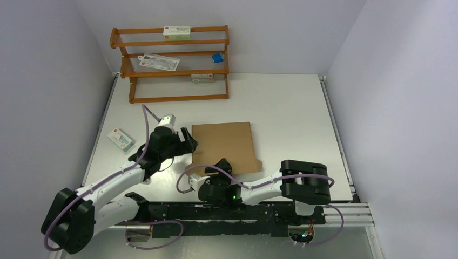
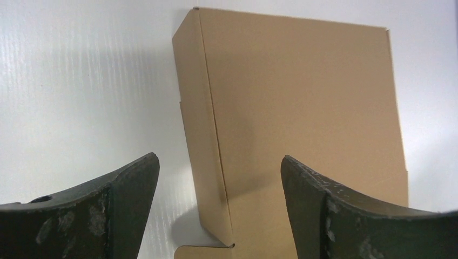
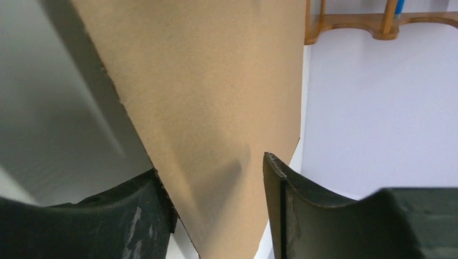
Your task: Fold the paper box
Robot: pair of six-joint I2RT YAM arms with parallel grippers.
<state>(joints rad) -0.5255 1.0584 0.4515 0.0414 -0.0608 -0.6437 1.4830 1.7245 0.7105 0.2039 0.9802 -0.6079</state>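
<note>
Paper box (image 1: pixel 222 147) lies flat mid-table (image 1: pixel 291 108), folded shallow, a rounded tab at its near right corner. Left gripper (image 1: pixel 188 144) sits just beside the box's left edge, jaws spread wide, holding nothing. Right gripper (image 1: pixel 221 164) is at the near edge, jaws partly apart with a cardboard panel between them; cannot tell if they pinch it. Step judged: seize the near flap. Advice: take a deep bite, lift along the crease, and let the left gripper hold the body down.
</note>
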